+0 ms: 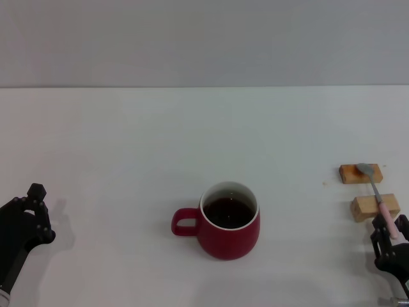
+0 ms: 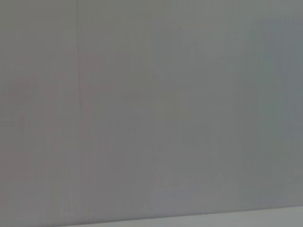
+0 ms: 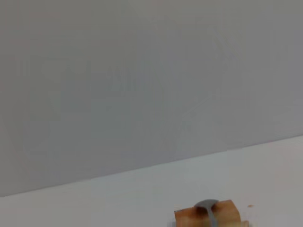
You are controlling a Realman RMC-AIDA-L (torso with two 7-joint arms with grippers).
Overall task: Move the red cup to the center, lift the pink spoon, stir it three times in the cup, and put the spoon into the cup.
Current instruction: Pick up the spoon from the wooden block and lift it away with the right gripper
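The red cup [image 1: 229, 231] stands in the middle of the white table [image 1: 192, 128], with dark liquid inside and its loop handle pointing left. At the right edge the pink spoon [image 1: 381, 206] lies across two tan wooden blocks, its silver bowl on the far block [image 1: 360, 173] and its pink handle over the near block [image 1: 367, 208]. My right gripper [image 1: 390, 235] sits at the handle's near end, open, with a finger on either side of the pink handle. The right wrist view shows the spoon's bowl [image 3: 207, 205] on a block [image 3: 188, 216]. My left gripper [image 1: 25, 224] rests at the lower left, far from the cup.
A grey wall [image 1: 204, 38] rises behind the table's far edge. The left wrist view shows only grey wall [image 2: 151, 104] and a thin strip of table.
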